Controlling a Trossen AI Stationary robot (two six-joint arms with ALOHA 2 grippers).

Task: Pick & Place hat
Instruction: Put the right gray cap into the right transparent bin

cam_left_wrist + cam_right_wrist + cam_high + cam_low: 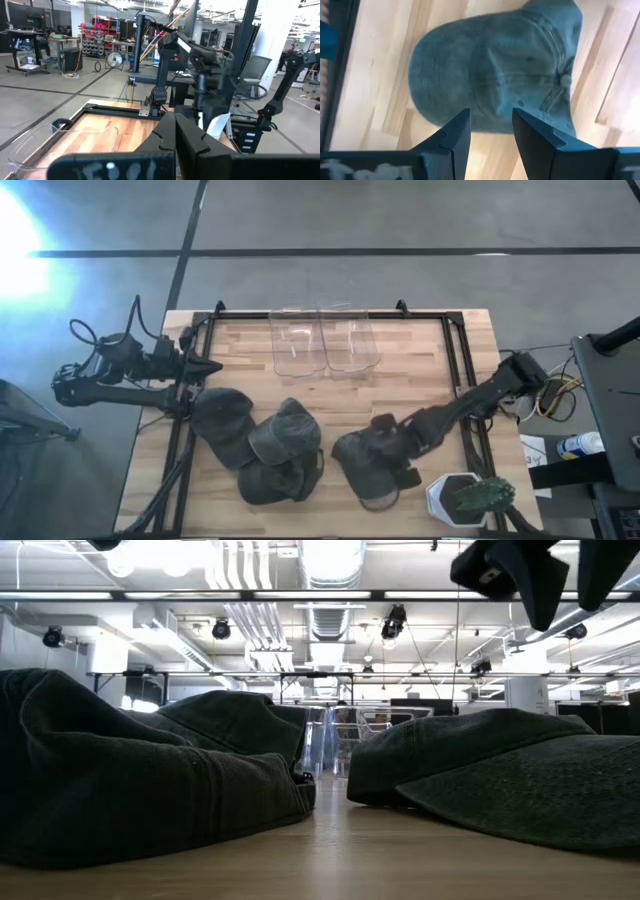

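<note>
Several dark caps lie on the wooden table. One cap rests crown up toward the near right, with its top button showing in the right wrist view. My right gripper hangs open above this cap, fingers pointing down, and in the low view it is well clear of the cap. Three more caps lie bunched at the near left. My left gripper waits shut at the left edge, above the table.
Two clear plastic containers stand side by side at the table's far middle. A white pot with a green plant sits at the near right corner. Black frame rails run along the table's left and right sides.
</note>
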